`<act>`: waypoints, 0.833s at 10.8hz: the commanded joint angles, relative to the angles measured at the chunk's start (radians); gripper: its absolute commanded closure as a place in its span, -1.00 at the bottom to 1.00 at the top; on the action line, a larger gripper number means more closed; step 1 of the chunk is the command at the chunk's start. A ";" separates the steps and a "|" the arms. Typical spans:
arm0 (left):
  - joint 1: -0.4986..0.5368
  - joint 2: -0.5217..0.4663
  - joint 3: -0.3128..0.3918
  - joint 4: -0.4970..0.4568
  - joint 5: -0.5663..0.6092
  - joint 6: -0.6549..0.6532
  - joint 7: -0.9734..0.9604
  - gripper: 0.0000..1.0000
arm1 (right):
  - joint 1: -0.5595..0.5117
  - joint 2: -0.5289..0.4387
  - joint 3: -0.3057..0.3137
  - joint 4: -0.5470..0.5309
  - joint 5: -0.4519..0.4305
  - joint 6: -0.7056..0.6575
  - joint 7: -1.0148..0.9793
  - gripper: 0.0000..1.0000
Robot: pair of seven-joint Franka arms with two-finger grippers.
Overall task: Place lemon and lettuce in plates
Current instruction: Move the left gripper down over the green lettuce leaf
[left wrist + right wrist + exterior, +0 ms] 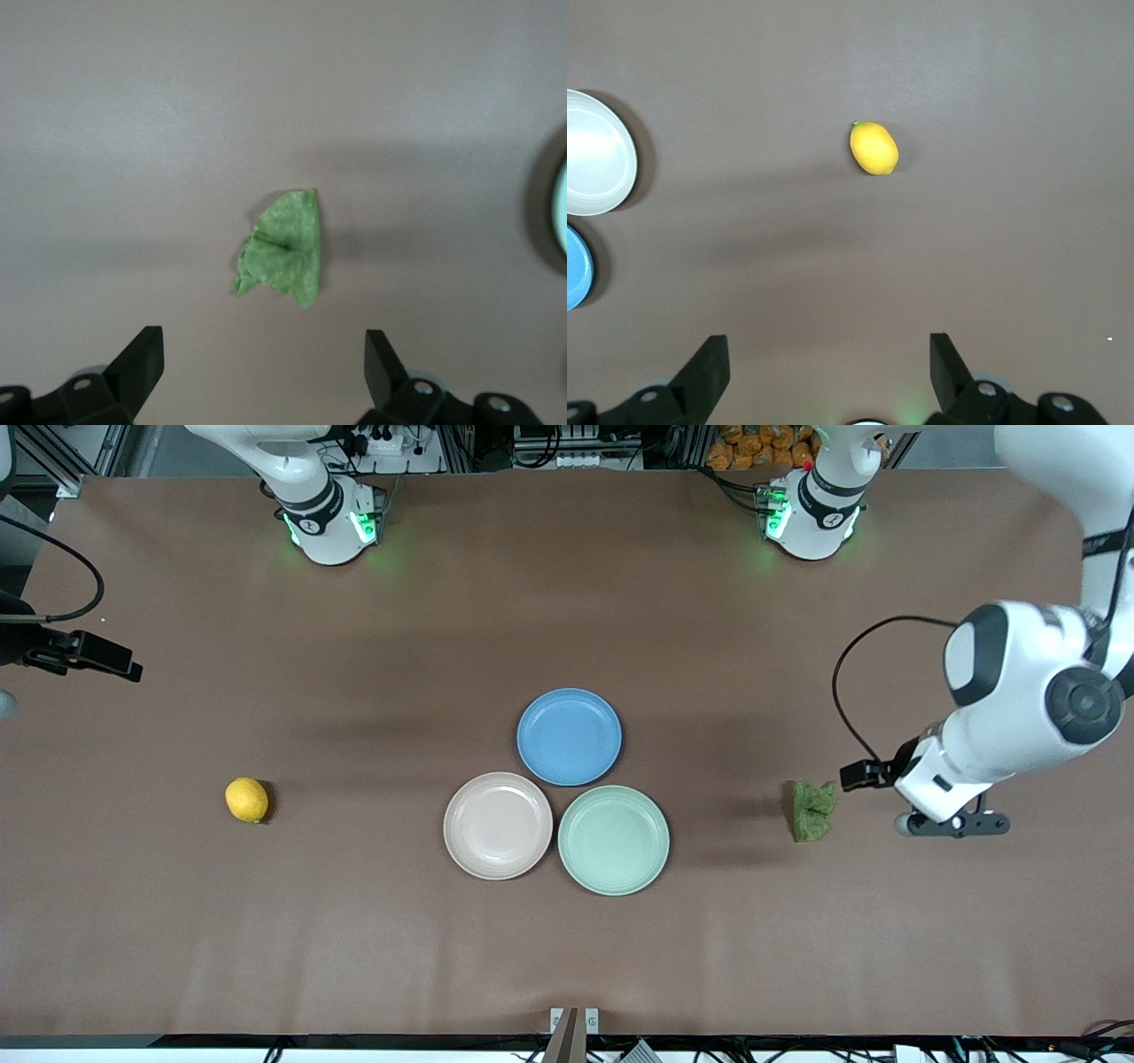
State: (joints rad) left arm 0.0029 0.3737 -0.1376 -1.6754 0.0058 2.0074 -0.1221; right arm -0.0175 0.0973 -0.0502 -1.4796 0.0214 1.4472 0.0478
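Left pincer [264, 363] spread over lettuce [283, 247], no legible writing

Even overhead light, soft shadows beside the plates [555, 798] — left wrist view slightly blurred.

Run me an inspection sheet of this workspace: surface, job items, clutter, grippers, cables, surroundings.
Surface: brown table, flat and bare around the items.
Job's things: lemon lies on the table toward the right arm's end; lettuce lies on the table toward the left arm's end; beige-pink plate and mint green plate sit side by side, both empty.
Clutter: blue plate, empty, farther from the front camera than the other two.
Grippers: left gripper open, beside the lettuce; right gripper open, holding nothing.
Cables: black cable loops off the left arm's wrist.
Surroundings: rack with orange items past the table's edge.
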 commanded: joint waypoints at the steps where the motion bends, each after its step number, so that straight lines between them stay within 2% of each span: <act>1: 0.009 0.109 -0.002 0.006 0.025 0.097 0.030 -1.00 | -0.009 -0.011 0.003 -0.031 -0.009 0.030 0.008 -1.00; 3: 0.012 0.146 -0.002 -0.033 0.026 0.177 0.030 -1.00 | -0.018 -0.011 0.003 -0.036 -0.008 0.038 0.003 -1.00; 6: 0.012 0.151 0.000 -0.128 0.046 0.293 0.030 -1.00 | -0.028 -0.016 0.003 -0.063 -0.006 0.062 0.000 -1.00; 9: 0.008 0.165 0.001 -0.145 0.046 0.306 0.030 -1.00 | -0.029 -0.016 0.003 -0.074 -0.005 0.081 0.000 -1.00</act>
State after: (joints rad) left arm 0.0090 0.5449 -0.1354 -1.7957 0.0300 2.2922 -0.1114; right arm -0.0360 0.0984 -0.0554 -1.5253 0.0214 1.5038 0.0475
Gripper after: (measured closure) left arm 0.000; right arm 0.000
